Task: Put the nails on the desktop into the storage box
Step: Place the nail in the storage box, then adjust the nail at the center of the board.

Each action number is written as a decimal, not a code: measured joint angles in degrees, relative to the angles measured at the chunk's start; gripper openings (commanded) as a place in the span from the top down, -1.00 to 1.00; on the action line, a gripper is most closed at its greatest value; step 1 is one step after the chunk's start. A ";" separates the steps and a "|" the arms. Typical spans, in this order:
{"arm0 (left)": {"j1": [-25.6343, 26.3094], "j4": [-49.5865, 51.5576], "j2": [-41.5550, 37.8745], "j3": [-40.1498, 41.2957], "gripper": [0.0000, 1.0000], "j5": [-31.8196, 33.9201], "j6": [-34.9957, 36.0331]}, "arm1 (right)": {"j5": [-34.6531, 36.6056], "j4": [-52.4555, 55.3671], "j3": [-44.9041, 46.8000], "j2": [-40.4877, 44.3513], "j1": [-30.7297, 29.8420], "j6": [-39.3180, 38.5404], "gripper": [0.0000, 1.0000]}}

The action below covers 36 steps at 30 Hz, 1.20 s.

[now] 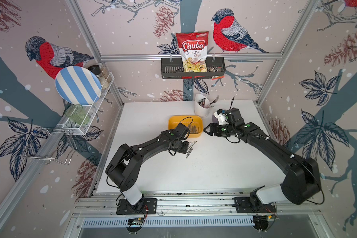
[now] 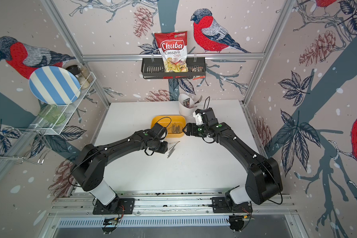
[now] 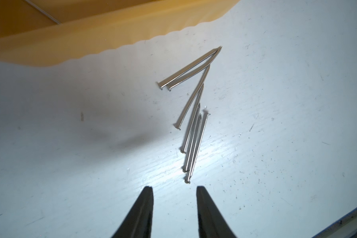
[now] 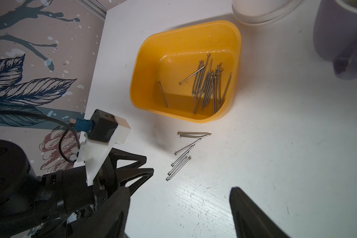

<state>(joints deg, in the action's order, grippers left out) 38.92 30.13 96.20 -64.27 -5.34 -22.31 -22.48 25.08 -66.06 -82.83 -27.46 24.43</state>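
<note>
My left hand (image 3: 174, 188), half open and empty, faces the nails (image 3: 192, 144); I should straddle the parallel bunch, pinching low on the tabletop (image 3: 276, 123).

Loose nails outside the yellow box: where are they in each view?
In a top view: loose nails beside the storage box.
In a top view: loose nails, same spot.
Left wrist: loose nails ahead of the left pincer.
Right wrist: loose nails beside the storage box.
Shared landmark: the storage box.
</note>
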 measured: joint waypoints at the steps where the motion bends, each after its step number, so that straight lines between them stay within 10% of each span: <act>1: 0.09 -0.35 0.31 -0.07 0.25 0.50 0.00 | -0.07 -0.24 0.20 0.11 -0.09 0.02 -0.60; 36: 1.22 -1.62 15.02 -8.20 0.35 4.13 7.69 | 0.15 -0.63 1.14 2.12 0.39 1.20 -0.60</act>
<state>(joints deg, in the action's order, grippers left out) 40.14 28.51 111.22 -72.47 -1.21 -14.61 -22.33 24.45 -64.93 -80.71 -27.07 25.63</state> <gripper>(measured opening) 0.336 0.799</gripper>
